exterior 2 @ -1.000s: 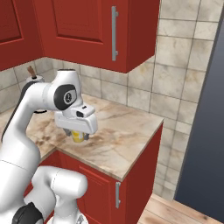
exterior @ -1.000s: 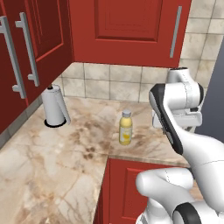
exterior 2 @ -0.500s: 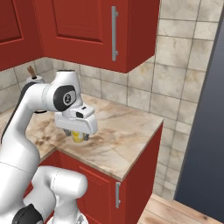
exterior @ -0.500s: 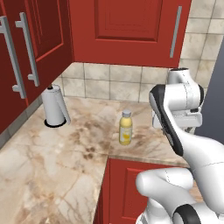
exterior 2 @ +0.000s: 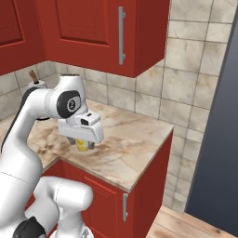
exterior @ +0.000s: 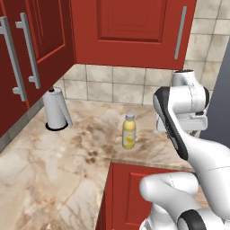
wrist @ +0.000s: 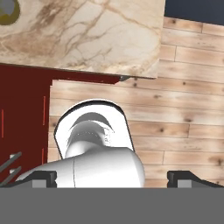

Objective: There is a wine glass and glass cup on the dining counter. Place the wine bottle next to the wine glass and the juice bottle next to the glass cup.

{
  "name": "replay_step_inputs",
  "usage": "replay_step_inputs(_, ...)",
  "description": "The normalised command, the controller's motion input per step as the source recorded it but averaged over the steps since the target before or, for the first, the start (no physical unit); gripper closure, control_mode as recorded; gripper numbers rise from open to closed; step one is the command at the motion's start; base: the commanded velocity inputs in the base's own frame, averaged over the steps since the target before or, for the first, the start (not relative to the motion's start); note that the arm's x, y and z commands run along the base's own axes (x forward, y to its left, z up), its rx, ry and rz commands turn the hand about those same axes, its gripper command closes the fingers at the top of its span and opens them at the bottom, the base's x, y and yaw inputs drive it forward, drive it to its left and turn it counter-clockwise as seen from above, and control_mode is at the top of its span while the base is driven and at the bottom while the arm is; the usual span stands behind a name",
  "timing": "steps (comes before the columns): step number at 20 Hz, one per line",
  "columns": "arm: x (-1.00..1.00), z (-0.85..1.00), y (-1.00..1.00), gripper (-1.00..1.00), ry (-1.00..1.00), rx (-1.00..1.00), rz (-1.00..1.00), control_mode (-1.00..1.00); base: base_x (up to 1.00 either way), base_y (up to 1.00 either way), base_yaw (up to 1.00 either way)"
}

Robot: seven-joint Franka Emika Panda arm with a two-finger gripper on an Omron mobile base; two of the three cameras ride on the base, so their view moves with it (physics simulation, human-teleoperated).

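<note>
gripper (wrist: 112, 177) spread wide, empty, hanging in front of counter edge, short of juice bottle (exterior: 129, 131). juice bottle upright on marbled counter (exterior: 54, 166), near paper towel roll (exterior: 55, 108). judgement: nothing delivered yet; grasp, carry, both placements remain.

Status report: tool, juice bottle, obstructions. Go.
Tool open, holding nothing, in front of the counter edge. Juice bottle upright on the counter, untouched, beside the arm. Paper towel roll far off at the wall.
</note>
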Motion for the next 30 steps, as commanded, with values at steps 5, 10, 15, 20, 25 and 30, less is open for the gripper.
replay_step_inputs(5, -0.08, 0.04, -0.02, -1.0, -0.05, 0.05, 0.13, -1.0, 0.0, 0.0, 0.0)
replay_step_inputs(10, -0.32, 0.09, -0.08, -1.0, -0.06, 0.19, 0.39, -1.0, 0.0, 0.0, 0.0)
replay_step_inputs(15, -0.44, 0.01, -0.07, -1.0, -0.17, 0.22, 0.57, -1.0, 0.0, 0.0, 0.0)
replay_step_inputs(20, -0.25, 0.0, 0.0, -1.0, -0.39, 0.17, 0.57, -1.0, 0.0, 0.0, 0.0)
replay_step_inputs(25, -0.06, 0.0, 0.03, -1.0, -0.59, 0.15, 0.56, -1.0, 0.0, 0.0, 0.0)
replay_step_inputs(30, 0.07, 0.05, 0.03, -1.0, -0.61, 0.2, 0.4, -1.0, 0.0, 0.0, 0.0)
